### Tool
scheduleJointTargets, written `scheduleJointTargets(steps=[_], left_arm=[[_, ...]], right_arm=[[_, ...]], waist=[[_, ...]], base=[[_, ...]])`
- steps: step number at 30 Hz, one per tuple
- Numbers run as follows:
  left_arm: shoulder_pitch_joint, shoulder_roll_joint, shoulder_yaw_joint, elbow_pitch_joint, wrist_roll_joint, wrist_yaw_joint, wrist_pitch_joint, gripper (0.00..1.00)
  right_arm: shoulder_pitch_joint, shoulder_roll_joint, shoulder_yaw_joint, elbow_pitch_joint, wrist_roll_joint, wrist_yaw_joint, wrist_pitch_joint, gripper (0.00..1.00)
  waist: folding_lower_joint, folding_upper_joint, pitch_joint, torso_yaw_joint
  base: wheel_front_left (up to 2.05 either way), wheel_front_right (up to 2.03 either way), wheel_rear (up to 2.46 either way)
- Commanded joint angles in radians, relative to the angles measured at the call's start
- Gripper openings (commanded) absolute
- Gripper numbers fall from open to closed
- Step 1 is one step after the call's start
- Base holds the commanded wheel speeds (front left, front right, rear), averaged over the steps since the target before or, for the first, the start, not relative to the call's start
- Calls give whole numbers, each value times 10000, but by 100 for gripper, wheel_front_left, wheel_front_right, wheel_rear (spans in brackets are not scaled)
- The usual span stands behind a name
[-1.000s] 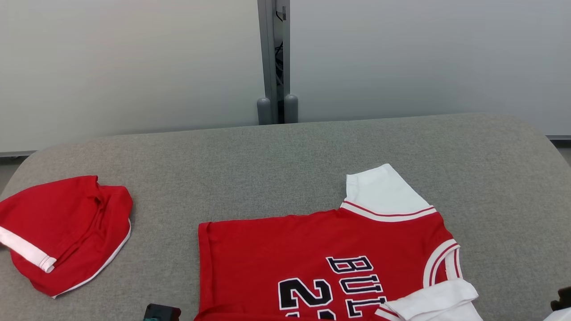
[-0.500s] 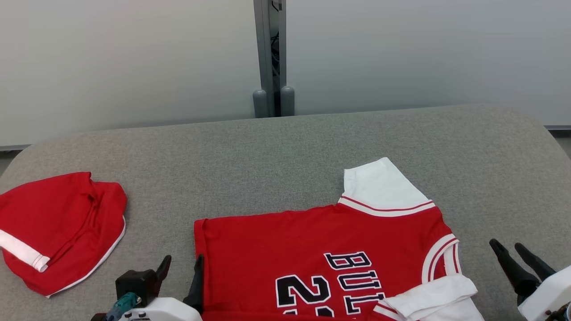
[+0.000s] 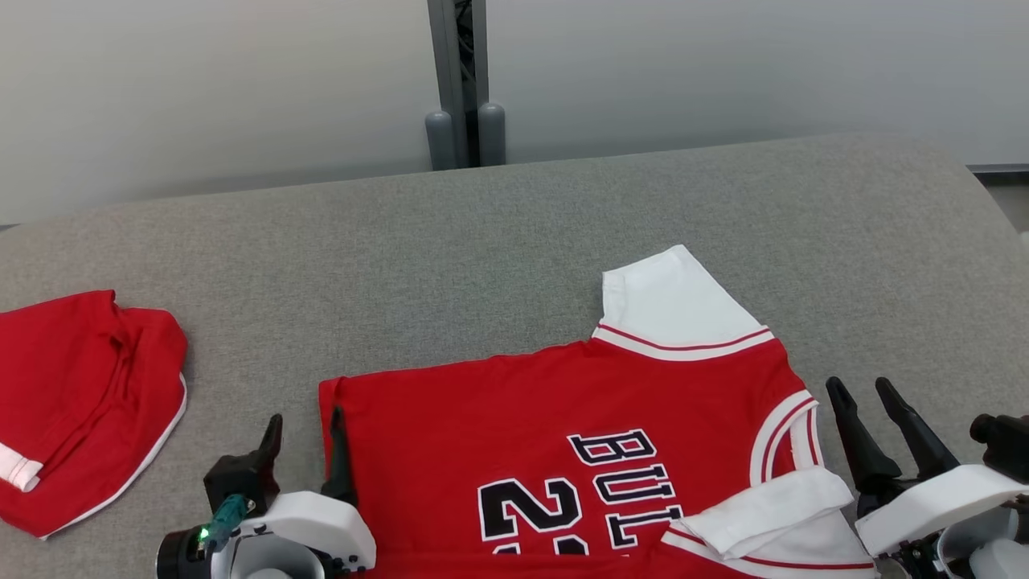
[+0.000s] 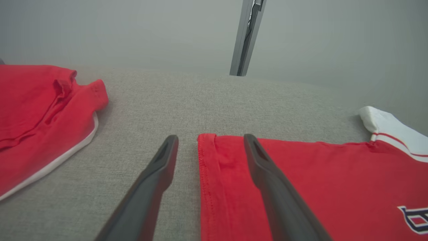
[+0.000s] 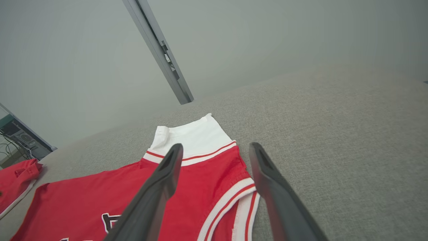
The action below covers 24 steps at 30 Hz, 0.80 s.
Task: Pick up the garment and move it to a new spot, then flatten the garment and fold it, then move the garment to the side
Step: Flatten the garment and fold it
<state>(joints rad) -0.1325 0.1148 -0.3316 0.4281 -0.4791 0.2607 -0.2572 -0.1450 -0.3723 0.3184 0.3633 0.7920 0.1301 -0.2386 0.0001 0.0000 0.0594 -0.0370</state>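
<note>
A pale wall [image 3: 201,96] with a grey post [image 3: 456,80] backs the grey padded surface [image 3: 514,217]. At the far left lies a red bundle [image 3: 80,394], crumpled and well apart from the work.

Next comes the left hand [image 3: 305,418]. A second ago only its tip peeped over the bottom edge of the head view, and now it stands well up into it. The whole picture has slid as well, so part of that is the head tipping. The hand has spread wider meanwhile and holds nothing. Its fingers [image 4: 267,177] point away from the robot, low over the surface. They straddle the hem corner of the jersey [image 3: 563,402], one over bare grey and the other over red cloth.

The jersey lies in the near middle, print up and body smooth. Its far sleeve [image 3: 675,297] is laid out flat, and its near sleeve [image 3: 764,515] is turned in over the chest.

The right hand [image 3: 860,386] has likewise come up, just beside the collar end. It is spread and empty, its fingers slanting up and away.

The move looks done and the flattening nearly so. Both hands seem placed at the jersey's two ends to start the fold.
</note>
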Motion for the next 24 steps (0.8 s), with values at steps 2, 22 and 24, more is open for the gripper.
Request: scheduleJointTargets(steps=[2, 22, 24], left_arm=[[-451, 81, 197, 443, 146, -40, -62, 100], [-2683, 898, -391, 3076, 544, -1016, 1589, 100], [-2758, 885, -421, 3167, 538, -1025, 1598, 100]], right_arm=[[-249, 39, 70, 1, -132, 14, -117, 100], [-825, 82, 417, 360, 176, 14, -279, 100], [-886, 80, 450, 403, 202, 14, -282, 100]], waist=[[-1, 0, 311, -216], [-1, 0, 1028, -707], [-1, 0, 1054, -723]], base=[[0, 0, 0], [0, 0, 0], [0, 0, 0]])
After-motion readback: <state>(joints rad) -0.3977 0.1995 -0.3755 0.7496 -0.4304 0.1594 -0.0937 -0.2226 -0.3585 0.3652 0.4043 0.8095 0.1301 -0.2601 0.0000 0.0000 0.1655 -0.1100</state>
